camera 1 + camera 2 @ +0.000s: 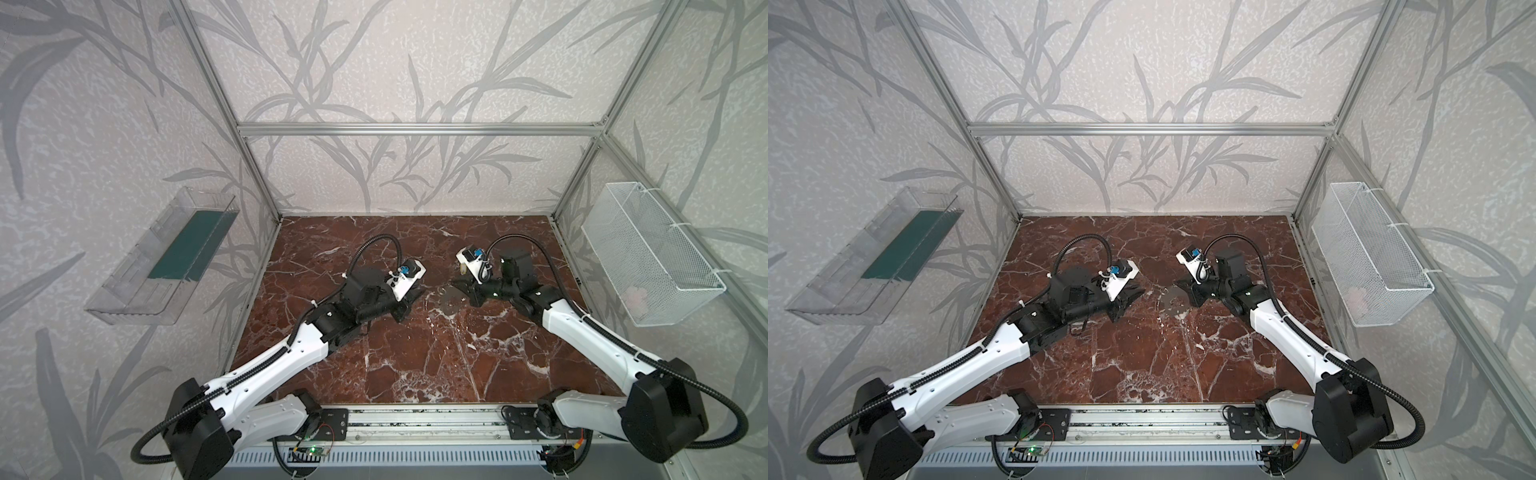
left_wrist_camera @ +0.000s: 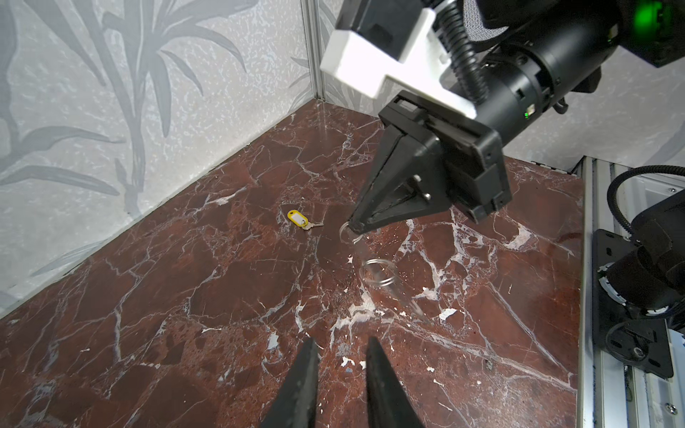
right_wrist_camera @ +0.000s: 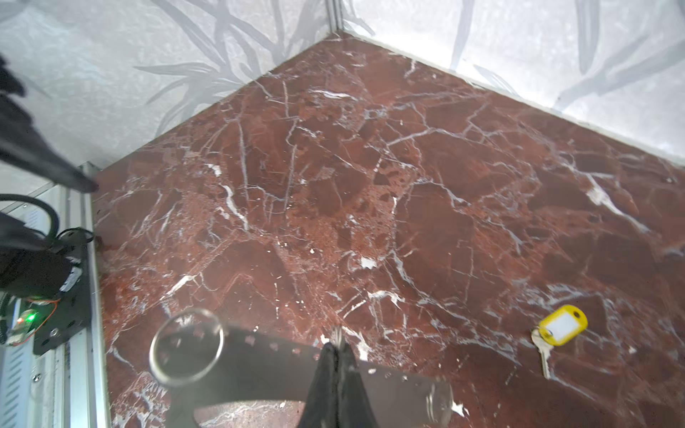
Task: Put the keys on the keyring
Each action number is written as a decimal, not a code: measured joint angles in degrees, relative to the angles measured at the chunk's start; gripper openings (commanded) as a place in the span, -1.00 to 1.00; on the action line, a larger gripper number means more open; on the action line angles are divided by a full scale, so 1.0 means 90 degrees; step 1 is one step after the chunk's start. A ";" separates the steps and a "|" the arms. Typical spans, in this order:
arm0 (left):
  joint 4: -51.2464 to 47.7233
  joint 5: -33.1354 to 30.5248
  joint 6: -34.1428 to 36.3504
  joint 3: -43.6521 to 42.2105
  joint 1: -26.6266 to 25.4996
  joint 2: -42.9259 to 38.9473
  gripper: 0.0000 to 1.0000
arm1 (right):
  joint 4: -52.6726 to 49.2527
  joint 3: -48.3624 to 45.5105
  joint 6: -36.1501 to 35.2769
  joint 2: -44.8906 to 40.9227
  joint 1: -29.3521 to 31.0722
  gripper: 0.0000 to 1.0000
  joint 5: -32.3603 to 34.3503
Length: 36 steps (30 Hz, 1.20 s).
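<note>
We see the keyring (image 2: 379, 273), metal rings on a clear strip, pinched at its small end ring by the right gripper (image 2: 354, 224), whose jaws are closed on it over the middle of the table (image 2: 222, 296). The key (image 3: 544, 355) and its yellow tag (image 3: 563, 325) lie flat nearby, toward the back edge. Both arms reach forward and low, wrists turned inward. The left gripper (image 2: 341, 367) faces the right one, its fingers slightly apart and empty.

Oval piece (image 3: 267, 365) blurred, lower part cut off.
</note>
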 measured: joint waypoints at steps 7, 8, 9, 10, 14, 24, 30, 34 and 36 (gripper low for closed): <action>0.0007 0.0153 -0.0019 0.0000 0.0000 -0.0007 -0.45 | 0.0393 -0.0051 -0.0182 -0.0287 0.0124 -1.00 -0.0500; 0.0007 0.0189 -0.0019 0.0000 0.0000 -0.0007 -0.44 | 0.0449 -0.0053 -0.0192 -0.0291 0.0126 -1.00 -0.0561; 0.0007 0.0223 -0.0022 0.0000 0.0000 -0.0007 -0.44 | 0.0515 -0.0061 -0.0192 -0.0294 0.0126 -1.00 -0.0622; 0.0007 0.0250 -0.0019 0.0000 0.0000 -0.0007 -0.44 | 0.0571 -0.0073 -0.0194 -0.0296 0.0126 -1.00 -0.0673; 0.0032 0.0364 -0.0032 0.0000 0.0000 0.0012 -0.44 | 0.0801 -0.0129 -0.0187 -0.0296 0.0126 -1.00 -0.0911; 0.0325 0.0573 -0.0100 0.0000 0.0000 0.0114 -0.44 | 0.1438 -0.0233 0.0027 -0.0296 0.0131 -1.00 -0.1576; 0.0578 0.0595 -0.0117 0.0000 0.0000 0.0126 -0.44 | 0.1783 -0.0340 0.0233 -0.0294 0.0131 -1.00 -0.1906; 0.0750 0.0653 -0.0119 0.0000 0.0000 0.0175 -0.44 | 0.2004 -0.0340 0.0347 -0.0284 0.0131 -1.00 -0.2086; 0.0811 0.0702 -0.0119 0.0000 0.0000 0.0233 -0.44 | 0.2118 -0.0350 0.0435 -0.0282 0.0131 -1.00 -0.2171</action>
